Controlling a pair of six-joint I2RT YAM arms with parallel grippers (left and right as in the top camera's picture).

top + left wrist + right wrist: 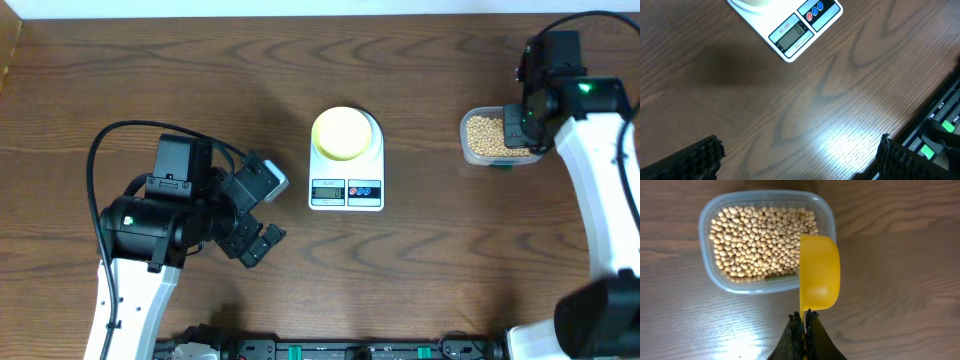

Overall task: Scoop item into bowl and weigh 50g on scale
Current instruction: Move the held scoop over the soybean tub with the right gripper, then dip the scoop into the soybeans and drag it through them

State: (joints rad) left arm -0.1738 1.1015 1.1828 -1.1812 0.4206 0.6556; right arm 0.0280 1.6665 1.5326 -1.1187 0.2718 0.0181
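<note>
Light: bright, even, from overhead.
Glare: one white patch on the table (850,145), my left wrist view.
Shadows: soft dark smudge beside the scale (795,30); all edges diffuse.
Focus: beans (760,240) crisp in my right wrist view; overhead slightly coarse.

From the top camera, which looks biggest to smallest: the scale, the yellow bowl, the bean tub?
Biggest: the scale.
Then the bean tub, then the bowl; the right arm hides part of the tub.

Brown table (840,100) showed wood grain with a soft sheen; container (707,230) clear plastic, scoop (820,272) smooth glossy yellow plastic, scale (346,172) smooth white plastic, beans (760,240) matt.
</note>
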